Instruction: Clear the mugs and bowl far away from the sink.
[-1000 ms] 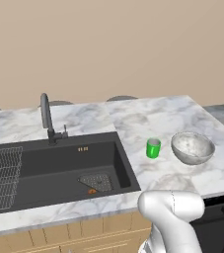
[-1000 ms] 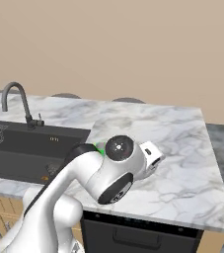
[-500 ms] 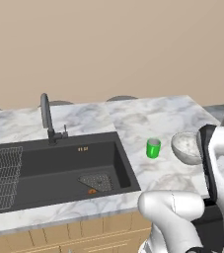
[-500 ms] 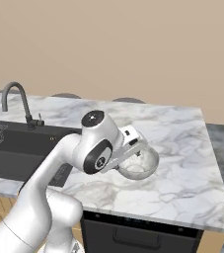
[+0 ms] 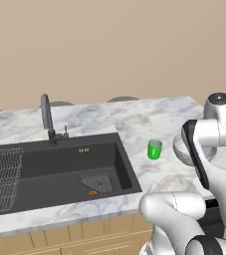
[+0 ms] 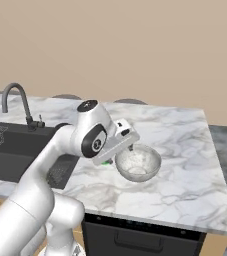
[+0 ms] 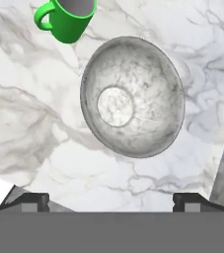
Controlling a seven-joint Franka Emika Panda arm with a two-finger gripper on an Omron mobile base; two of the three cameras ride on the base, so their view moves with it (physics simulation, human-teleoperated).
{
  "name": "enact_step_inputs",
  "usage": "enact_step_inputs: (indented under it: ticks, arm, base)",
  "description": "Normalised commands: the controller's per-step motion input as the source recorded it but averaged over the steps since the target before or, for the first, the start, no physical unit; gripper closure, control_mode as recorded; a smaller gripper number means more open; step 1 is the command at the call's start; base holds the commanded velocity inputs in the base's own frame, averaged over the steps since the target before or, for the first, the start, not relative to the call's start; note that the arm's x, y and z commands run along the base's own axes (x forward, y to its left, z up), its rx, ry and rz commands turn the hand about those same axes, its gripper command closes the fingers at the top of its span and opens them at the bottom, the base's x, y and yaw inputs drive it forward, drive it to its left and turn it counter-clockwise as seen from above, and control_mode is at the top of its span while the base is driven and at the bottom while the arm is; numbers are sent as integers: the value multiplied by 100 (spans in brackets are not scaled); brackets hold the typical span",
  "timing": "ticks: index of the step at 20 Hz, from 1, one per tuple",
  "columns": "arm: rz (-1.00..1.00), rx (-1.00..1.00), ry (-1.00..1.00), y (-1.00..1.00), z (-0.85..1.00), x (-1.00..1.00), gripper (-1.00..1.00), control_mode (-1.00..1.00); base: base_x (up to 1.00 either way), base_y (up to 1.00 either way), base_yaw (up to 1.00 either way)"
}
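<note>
**Desk:** Two dark fingertips (image 7: 32, 200) are seen spread wide at the foot of the hand view, nothing gripped between them. What is the end effector (image 7: 111, 200) poised over?

**Photographer:** It is held above the bowl (image 7: 132, 96), a speckled whitish-grey one standing upright on the marble bench (image 7: 44, 148). From the right base view the end effector (image 6: 126, 141) is seen just over the bowl's (image 6: 138, 163) near-left rim, apparently not touching.

**Desk:** And the rest of the task's things?

**Photographer:** One green mug (image 5: 155, 149) is seen upright just beside the bowl (image 5: 181, 149), on the side toward the sink (image 5: 59, 169). The black basin, with its wire rack (image 5: 2, 174) and curved faucet (image 5: 47, 117), is set well apart to the left. A second mug cannot be made out.

**Desk:** How should the step in hand be done well?

**Photographer:** A grasp on the bowl is judged to be next. The rim should be straddled, one finger inside the wall and one outside, on a side away from the mug so it is not knocked. A straight descent is advised before closing, then a lift clear of the bench.
</note>
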Motion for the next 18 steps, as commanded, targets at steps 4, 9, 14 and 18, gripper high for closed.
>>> enact_step_inputs:
  ticks: [4, 9, 14, 18]
  arm:
    - [0, 7, 11, 27, -20, 27, -100, -100]
    - [0, 15, 1, 17, -34, 5, -100, -100]
    - [0, 14, 0, 13, -37, 1, -100, -100]
    - [2, 6, -2, 1, -46, 0, -100, -100]
  base:
    - [0, 0, 0]
    - [0, 0, 0]
    - [0, 0, 0]
    - [0, 0, 0]
